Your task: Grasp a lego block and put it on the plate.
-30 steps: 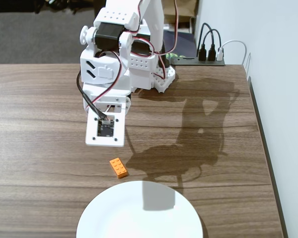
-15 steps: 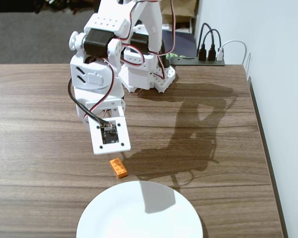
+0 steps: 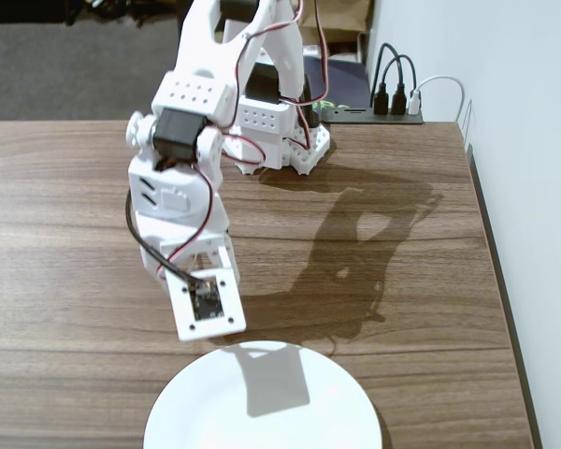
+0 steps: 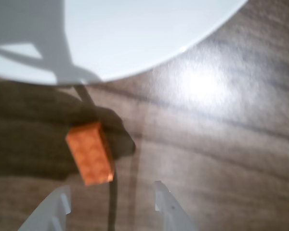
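Small orange studded plastic lego block [image 4: 90, 153] lying on wood just short of large white round plate [image 4: 135, 33]. White two-finger gripper [image 4: 113, 203] spread apart, empty. Better to shift slightly left, straddle block squarely, then close.

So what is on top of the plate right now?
Nothing but shadow on the visible parts of the plate; its near edge is cropped. The lego block lies on the table beside it, ahead of the open end effector.

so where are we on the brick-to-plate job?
Nothing is delivered yet. In the wrist view the small orange studded plastic brick lies on the wooden table, short of the large white round plate. In hand: the open claw hovers just behind the brick, not gripping it. Left: grasp, lift, place on the plate.
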